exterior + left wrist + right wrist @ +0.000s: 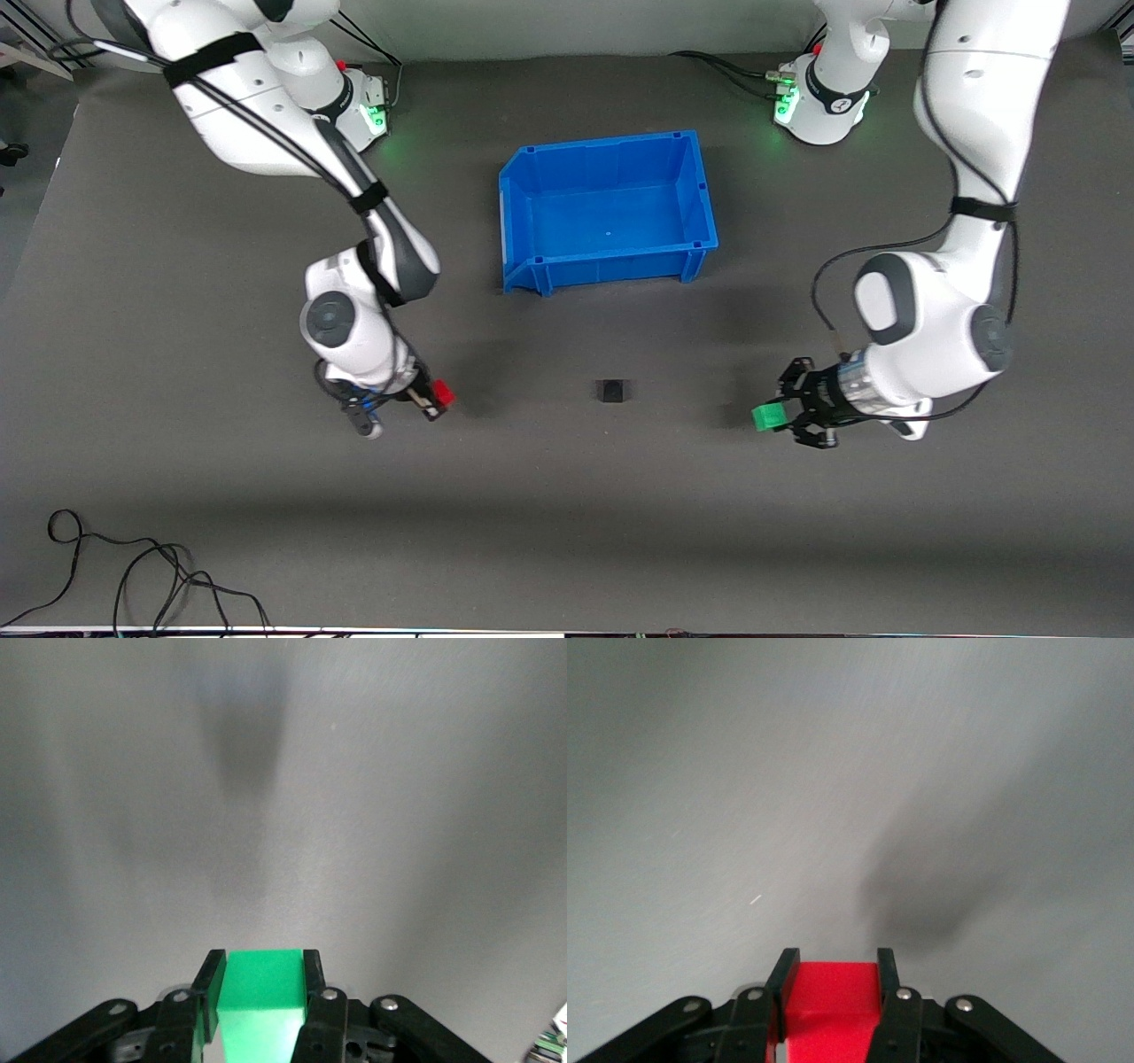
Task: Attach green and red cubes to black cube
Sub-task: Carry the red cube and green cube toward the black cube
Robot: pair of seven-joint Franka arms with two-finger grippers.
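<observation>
Sitting near the arms' bases, the blue bin (608, 211) holds nothing. Nearer the camera, the black cube (611, 391) rests on the dark bench (567, 514). The left claw (780, 416) grips the green cube (768, 416); the right claw (437, 396) clamps the red cube (443, 392). Wrist views show each cube pinched between fingers (210, 979), only grey surface ahead. Loose cables (133, 576) lie at the bench's near edge.

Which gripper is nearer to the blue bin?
Right. The right gripper, holding the red cube, is closer to the blue bin; the left gripper, holding the green cube, sits farther off.
</observation>
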